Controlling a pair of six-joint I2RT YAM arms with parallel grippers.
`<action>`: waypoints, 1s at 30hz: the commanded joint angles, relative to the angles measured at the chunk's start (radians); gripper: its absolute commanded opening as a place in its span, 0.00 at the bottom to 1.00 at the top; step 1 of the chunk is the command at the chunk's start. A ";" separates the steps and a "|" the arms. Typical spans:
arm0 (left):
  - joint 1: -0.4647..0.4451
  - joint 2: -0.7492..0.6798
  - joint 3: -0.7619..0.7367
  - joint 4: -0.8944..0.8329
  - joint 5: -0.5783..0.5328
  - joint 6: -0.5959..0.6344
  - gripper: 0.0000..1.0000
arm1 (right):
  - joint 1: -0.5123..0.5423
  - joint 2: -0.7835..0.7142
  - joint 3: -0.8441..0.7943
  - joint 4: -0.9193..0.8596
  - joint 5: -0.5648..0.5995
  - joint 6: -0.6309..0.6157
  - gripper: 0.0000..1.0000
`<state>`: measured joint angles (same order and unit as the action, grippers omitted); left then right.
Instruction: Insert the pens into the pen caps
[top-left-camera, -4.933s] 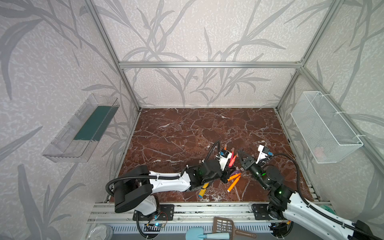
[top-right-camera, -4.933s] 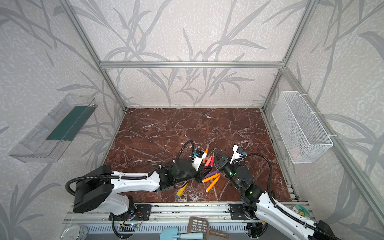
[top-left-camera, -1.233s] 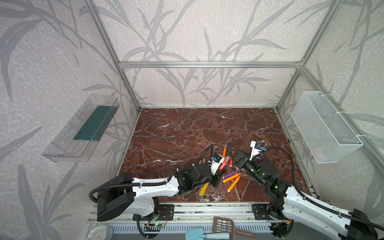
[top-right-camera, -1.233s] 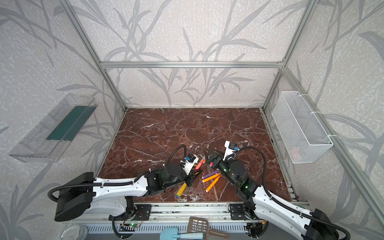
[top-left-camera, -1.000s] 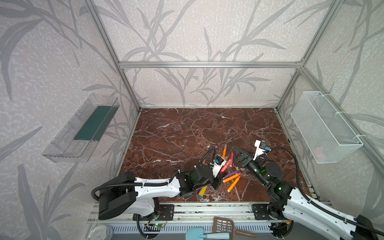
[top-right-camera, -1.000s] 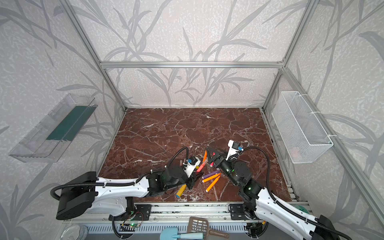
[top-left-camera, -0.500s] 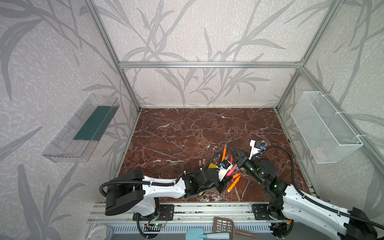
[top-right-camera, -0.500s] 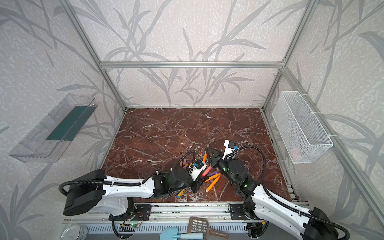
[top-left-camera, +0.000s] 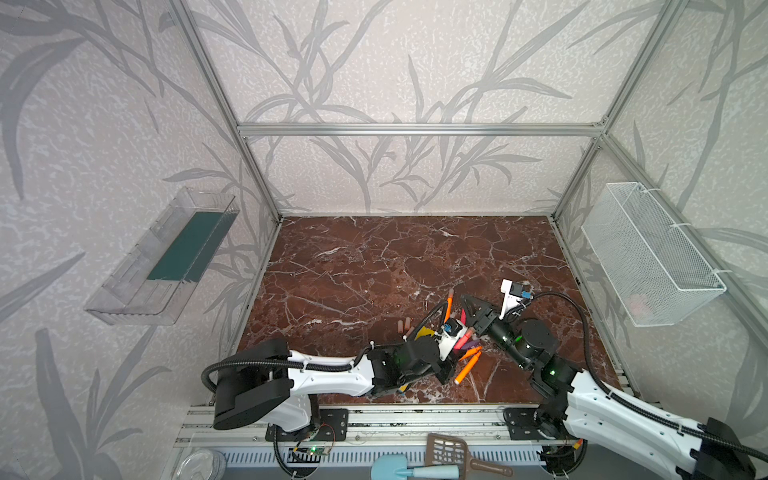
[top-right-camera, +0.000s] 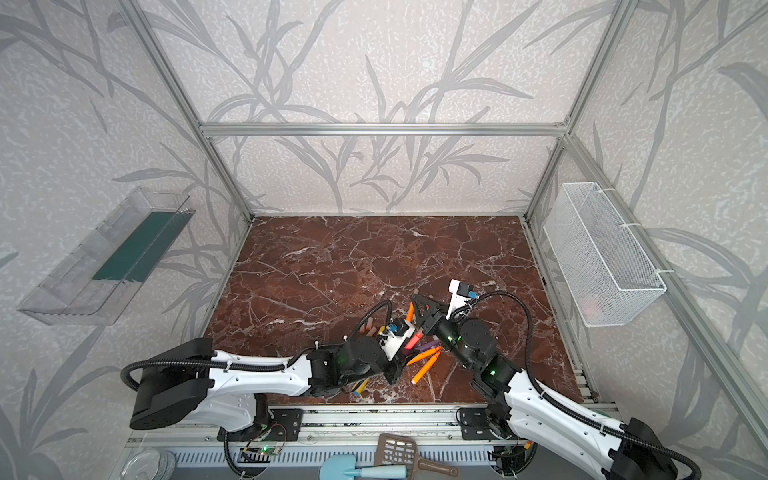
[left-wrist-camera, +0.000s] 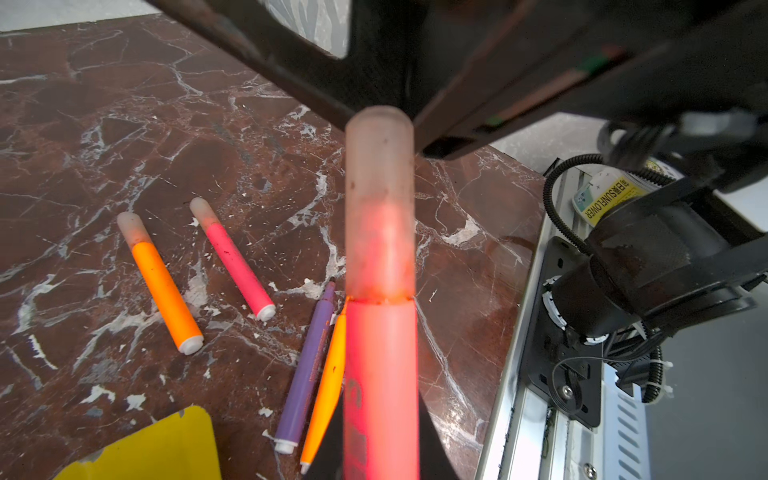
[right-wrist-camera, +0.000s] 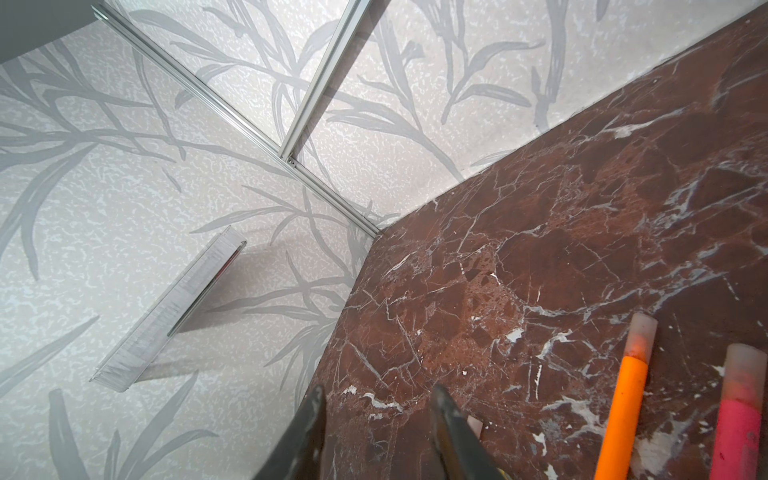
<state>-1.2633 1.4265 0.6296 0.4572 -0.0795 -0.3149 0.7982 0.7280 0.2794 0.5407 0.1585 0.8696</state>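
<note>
Low over the surface (top-left-camera: 374, 257), clamping a capped red-pink pen (left-wrist-camera: 380, 374) tight in the left fingers (left-wrist-camera: 428, 442), holding the right fingers (right-wrist-camera: 442, 415) partway apart, empty. Looking about half done: seeing a capped orange pen (left-wrist-camera: 164, 286) and capped pink pen (left-wrist-camera: 237, 262) alongside, needing loose caps (top-left-camera: 401, 326) on the purple pen (left-wrist-camera: 307, 365) and bare orange pens (top-left-camera: 466, 370).

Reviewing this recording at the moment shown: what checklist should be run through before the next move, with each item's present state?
1. Seating of the cap on the held red-pink pen: ok, its rim meets the barrel.
2. Hold by the left gripper on that pen: ok, shut on it.
3. Clearance of the right gripper: ok, jaws apart, nothing between them.
4. Every pen capped: not ok; the purple pen and an orange pen lie bare-tipped.
5. Supply of loose pen caps: ok, two show in a top view.
</note>
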 joint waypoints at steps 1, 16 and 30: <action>-0.004 -0.019 0.007 0.017 -0.041 0.007 0.00 | -0.004 -0.029 0.015 -0.019 0.023 -0.005 0.44; -0.004 -0.034 0.024 0.017 -0.061 0.020 0.00 | -0.004 0.024 0.005 0.036 -0.063 0.019 0.45; -0.002 -0.034 0.039 0.008 -0.108 0.043 0.00 | -0.004 0.112 0.013 0.087 -0.112 0.044 0.16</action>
<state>-1.2633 1.4151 0.6353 0.4564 -0.1631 -0.2970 0.7982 0.8333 0.2794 0.5884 0.0620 0.9142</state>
